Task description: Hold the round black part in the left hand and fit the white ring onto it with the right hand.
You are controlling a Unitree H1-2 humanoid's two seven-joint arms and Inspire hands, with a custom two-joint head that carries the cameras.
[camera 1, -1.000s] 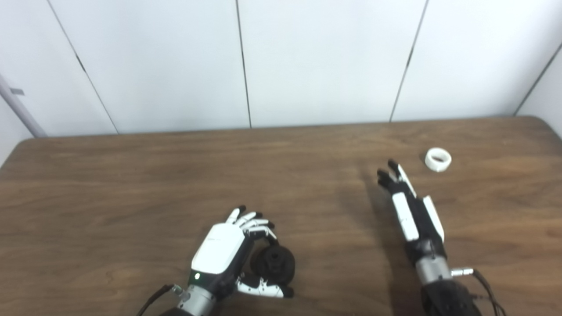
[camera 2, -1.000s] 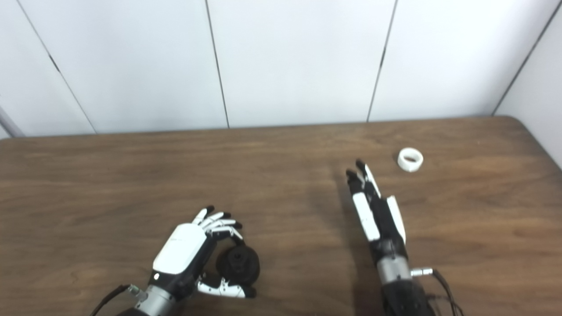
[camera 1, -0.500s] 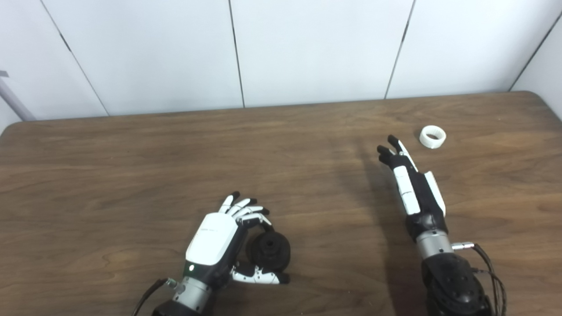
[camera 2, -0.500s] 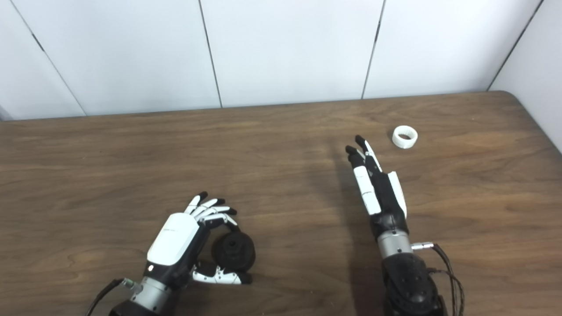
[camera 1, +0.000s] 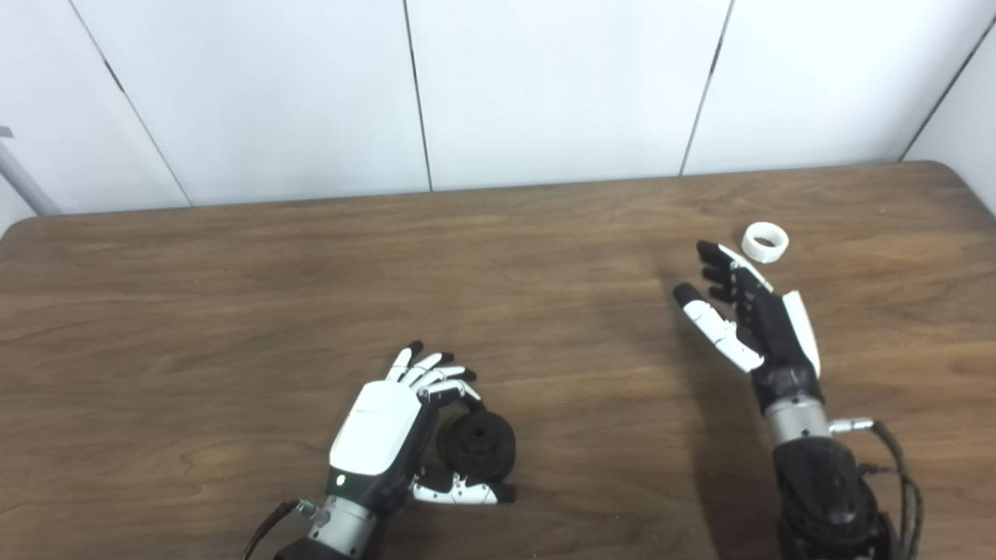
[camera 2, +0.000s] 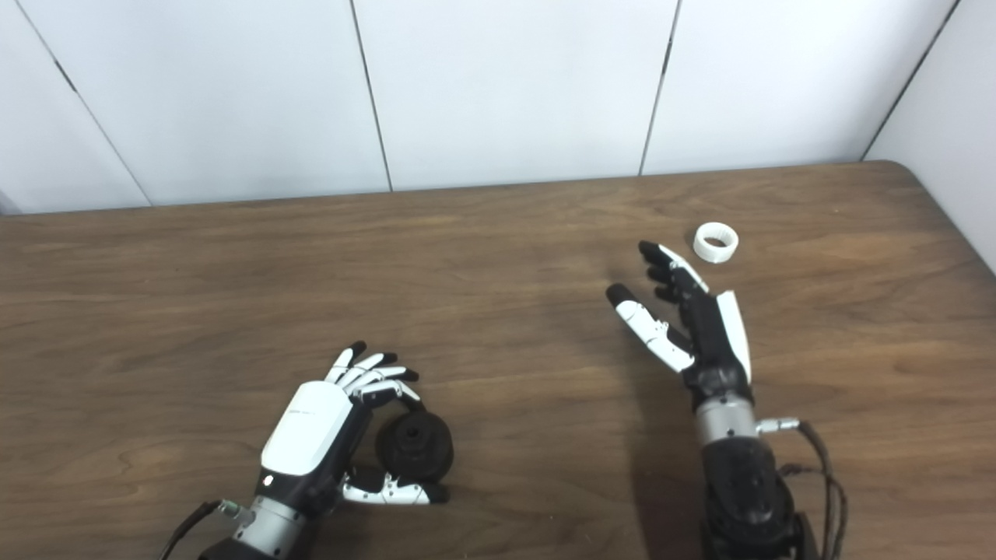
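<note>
The bench in front of me is a dark brown wood-grain top with rounded far corners, its far edge against a white panelled wall. On my right, toward the far side, the white ring lies flat on the wood with its opening facing up. Near my front edge, left of centre, the round black part rests on the surface, its raised hub with a centre hole upward. They sit well apart.
</note>
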